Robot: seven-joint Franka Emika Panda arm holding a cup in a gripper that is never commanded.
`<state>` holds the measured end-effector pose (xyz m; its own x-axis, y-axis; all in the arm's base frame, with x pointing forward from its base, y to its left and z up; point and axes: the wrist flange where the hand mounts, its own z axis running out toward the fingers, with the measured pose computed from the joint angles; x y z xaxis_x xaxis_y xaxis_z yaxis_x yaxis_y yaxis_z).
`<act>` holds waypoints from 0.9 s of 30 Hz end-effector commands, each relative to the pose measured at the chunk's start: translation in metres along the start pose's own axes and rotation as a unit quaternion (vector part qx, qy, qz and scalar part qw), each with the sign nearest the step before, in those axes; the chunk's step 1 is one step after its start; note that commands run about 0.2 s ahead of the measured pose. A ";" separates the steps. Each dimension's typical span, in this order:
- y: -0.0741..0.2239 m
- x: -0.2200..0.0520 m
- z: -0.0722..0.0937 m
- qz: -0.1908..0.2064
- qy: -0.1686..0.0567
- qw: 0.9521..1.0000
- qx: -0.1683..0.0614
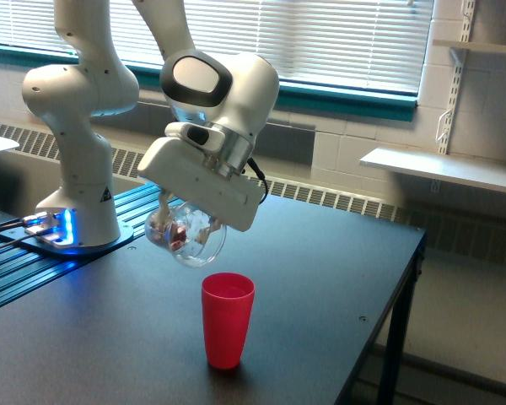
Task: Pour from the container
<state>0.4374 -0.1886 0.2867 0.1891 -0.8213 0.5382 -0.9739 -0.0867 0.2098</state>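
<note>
My white arm bends down from above, wrist canted so my gripper (185, 221) hangs under it, fingers pinching the clear, wide-mouthed plastic container (184, 234) of pinkish-brown candies. The container lies tipped on its side in my grasp, above the black table (320, 278). An opaque red plastic cup (228, 319) stands upright below, slightly toward the exterior view's right.

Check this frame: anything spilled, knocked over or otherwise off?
Nothing stands out. The gripper holds the clear container tilted above the upright red cup, candies visible inside it. No candies lie on the dark table.
</note>
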 end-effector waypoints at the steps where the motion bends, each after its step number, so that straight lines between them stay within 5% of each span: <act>1: -0.006 0.013 0.002 -0.012 0.018 1.000 -0.017; 6: -0.010 0.014 0.003 -0.007 0.012 0.999 -0.030; 8: -0.013 0.033 0.003 -0.012 0.022 0.999 -0.030; 15: -0.021 0.030 0.003 -0.014 0.034 0.998 -0.046; 27: -0.020 0.002 0.000 -0.058 0.063 0.994 -0.070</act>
<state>0.4575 -0.2071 0.2919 0.2620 -0.7549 0.6013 -0.9368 -0.0493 0.3463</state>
